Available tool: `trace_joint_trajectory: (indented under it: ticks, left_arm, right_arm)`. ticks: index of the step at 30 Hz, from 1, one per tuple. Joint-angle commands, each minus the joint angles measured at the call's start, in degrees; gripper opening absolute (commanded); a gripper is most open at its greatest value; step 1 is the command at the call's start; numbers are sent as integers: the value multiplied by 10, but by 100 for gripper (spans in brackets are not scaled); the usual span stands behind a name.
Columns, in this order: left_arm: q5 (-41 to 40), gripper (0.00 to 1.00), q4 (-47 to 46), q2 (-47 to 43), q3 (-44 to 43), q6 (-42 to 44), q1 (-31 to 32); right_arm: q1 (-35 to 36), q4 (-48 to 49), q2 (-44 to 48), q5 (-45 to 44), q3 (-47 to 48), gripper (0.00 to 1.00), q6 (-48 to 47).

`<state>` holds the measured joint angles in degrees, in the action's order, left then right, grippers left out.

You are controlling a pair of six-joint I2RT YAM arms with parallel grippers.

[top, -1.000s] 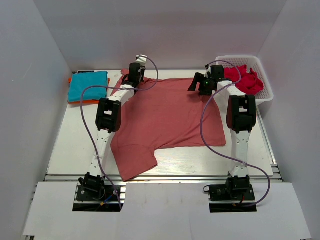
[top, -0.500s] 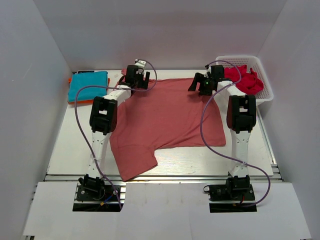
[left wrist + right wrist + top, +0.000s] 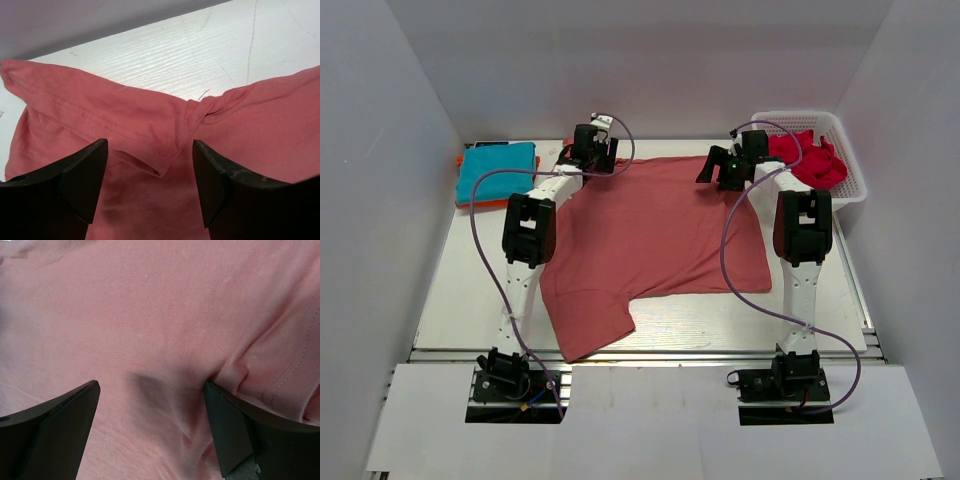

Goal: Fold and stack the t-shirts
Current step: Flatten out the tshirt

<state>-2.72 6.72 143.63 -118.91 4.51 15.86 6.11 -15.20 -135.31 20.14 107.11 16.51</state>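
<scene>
A dusty salmon-red t-shirt (image 3: 655, 230) lies spread flat on the table, one sleeve hanging toward the near left corner. My left gripper (image 3: 592, 150) hovers open over its far left corner; in the left wrist view a folded sleeve hem (image 3: 150, 145) lies between the wide-apart fingers (image 3: 85, 175), untouched. My right gripper (image 3: 728, 166) stands open over the far right corner, with plain cloth (image 3: 150, 340) below its fingers (image 3: 230, 425). A teal t-shirt (image 3: 496, 170) lies folded on an orange one (image 3: 461, 160) at the far left. A crimson t-shirt (image 3: 810, 158) is bunched in the basket.
The white lattice basket (image 3: 850, 185) stands at the far right corner. Grey walls enclose the table on three sides. Purple cables loop from both arms over the shirt. Bare white tabletop (image 3: 460, 290) shows left of the shirt and along the near edge.
My left gripper has opened, letting go of the shirt's far left corner, and has moved slightly at the same height. The right arm has not moved.
</scene>
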Motion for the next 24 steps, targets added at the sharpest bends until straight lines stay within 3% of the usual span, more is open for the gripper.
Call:
trace_joint_trajectory:
  ticks: [1,4,11,20,23,24]
  left_arm:
    - [8,77,33,10,-34,1,-2]
    - [-2,77,33,10,-34,1,-2]
    - [-22,59,20,16,-27,-10,-2]
    - [-45,43,-31,4,3,-40,-2]
    - [-45,27,-51,-7,17,-45,-2]
    - [-45,16,-62,-7,22,-45,-2]
  right_arm:
    - [-6,-30,-18,-5,4,90,-6]
    - [-6,-32,-19,-7,5,90,-5]
    - [-7,-32,-21,-8,5,90,-4]
    - [-7,-33,-24,-3,9,90,-4]
    - [-6,-35,-24,-4,8,90,-5]
    - [-7,-35,-24,-4,8,90,-6]
